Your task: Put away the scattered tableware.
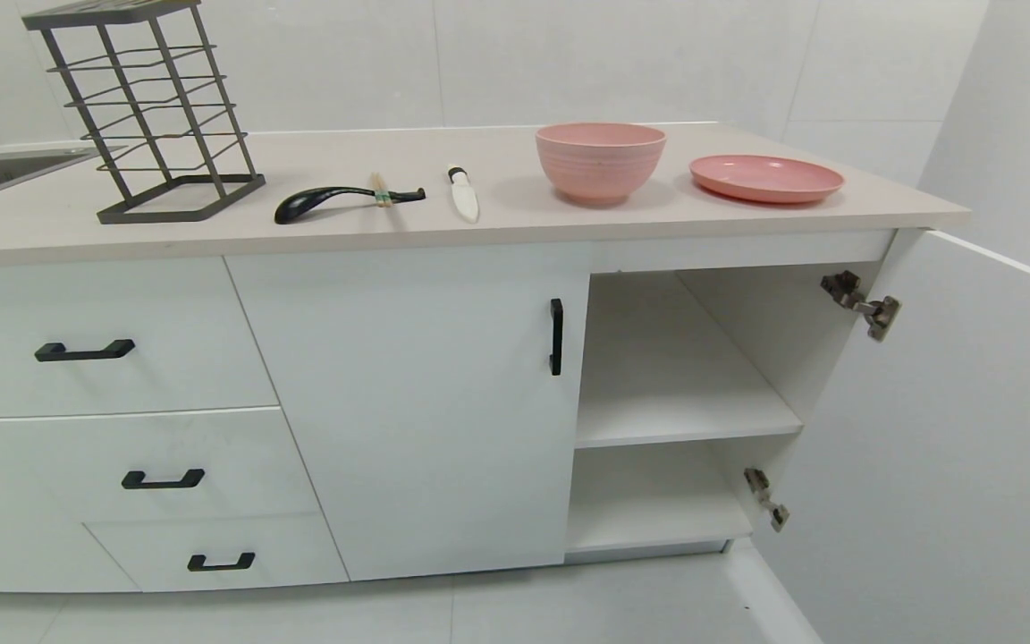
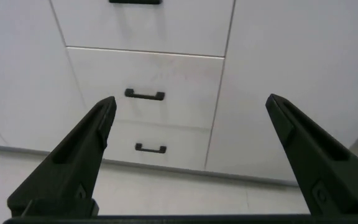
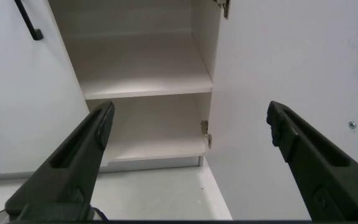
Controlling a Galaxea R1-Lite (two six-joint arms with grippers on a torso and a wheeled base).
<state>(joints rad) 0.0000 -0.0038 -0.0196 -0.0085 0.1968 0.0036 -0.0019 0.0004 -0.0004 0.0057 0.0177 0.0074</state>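
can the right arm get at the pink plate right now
Probably yes. The pink plate lies alone near the counter's right end, apart from the pink bowl. The right tool is open but low, facing the cabinet shelves, so it must rise first.

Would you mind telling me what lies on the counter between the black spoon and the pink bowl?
In the head view, a white knife lies between the black spoon and the pink bowl.
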